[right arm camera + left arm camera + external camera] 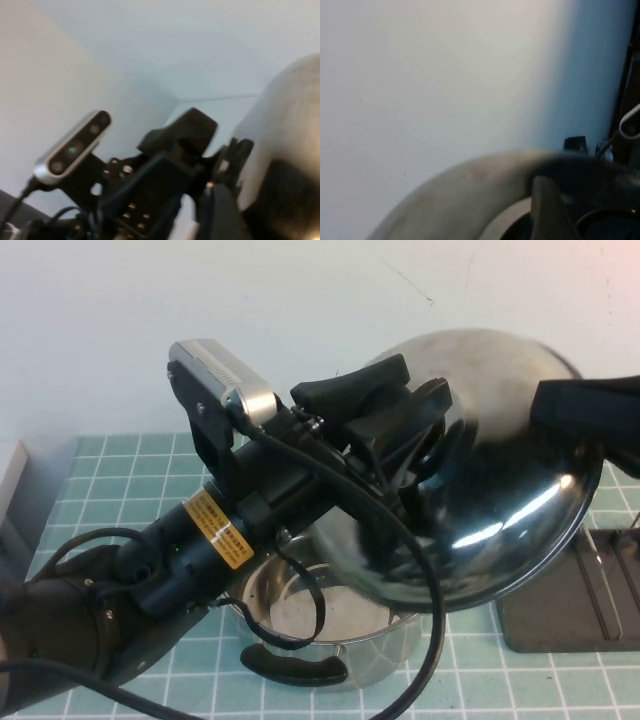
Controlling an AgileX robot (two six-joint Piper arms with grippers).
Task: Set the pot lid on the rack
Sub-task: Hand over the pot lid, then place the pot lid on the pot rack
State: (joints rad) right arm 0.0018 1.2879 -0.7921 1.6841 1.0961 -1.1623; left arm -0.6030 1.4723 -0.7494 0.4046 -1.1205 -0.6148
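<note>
The shiny steel pot lid (500, 490) hangs tilted in the air above the pot and close to the high camera. My left gripper (415, 435) is shut at the lid's centre, where the black knob is hidden between its fingers. My right gripper (585, 410) is at the lid's upper right rim, dark and partly cut off by the view's edge. The lid also shows in the left wrist view (470, 195) and the right wrist view (287, 115). The dark grey rack (590, 605) with wire dividers stands on the table at the right, below the lid.
The deep steel pot (330, 625) with black handles stands on the green checked mat under my left arm. A pale wall is behind. A white object (10, 475) sits at the far left edge.
</note>
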